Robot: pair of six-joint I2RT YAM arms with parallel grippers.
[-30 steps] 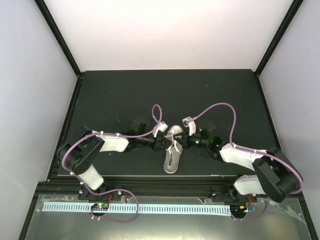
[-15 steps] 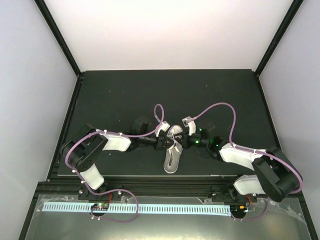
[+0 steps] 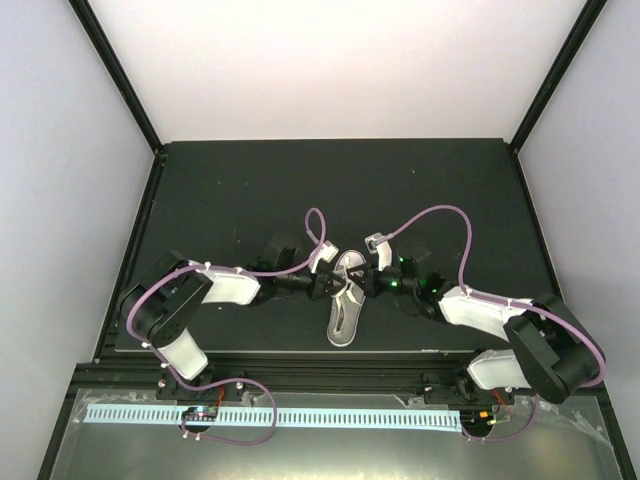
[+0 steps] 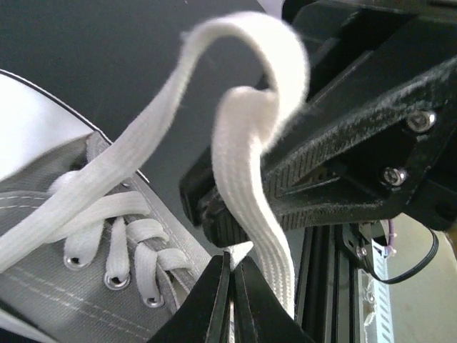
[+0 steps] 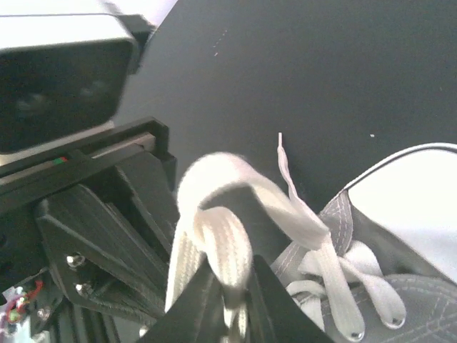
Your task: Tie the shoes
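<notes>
The grey sneaker (image 3: 343, 312) with its white sole lies on the black mat, toe toward the far edge. My left gripper (image 3: 326, 287) and right gripper (image 3: 364, 286) meet over its lacing. In the left wrist view my left gripper (image 4: 232, 266) is shut on a white lace tip (image 4: 240, 251), beside a lace loop (image 4: 246, 136) draped over the right gripper's black fingers (image 4: 321, 161). The grey upper and eyelets (image 4: 78, 236) lie at the left. In the right wrist view my right gripper (image 5: 233, 289) is shut on a folded lace loop (image 5: 223, 239); the shoe (image 5: 400, 293) lies at the right.
The black mat (image 3: 250, 190) stretches behind the shoe, with white walls around it. The left arm's purple cable (image 3: 316, 218) arches over the mat, and the right arm's cable (image 3: 440, 215) does the same. A white slotted rail (image 3: 300, 416) runs along the near frame.
My left arm has edged slightly right, closer to the shoe's lacing. The right arm and the shoe have hardly moved.
</notes>
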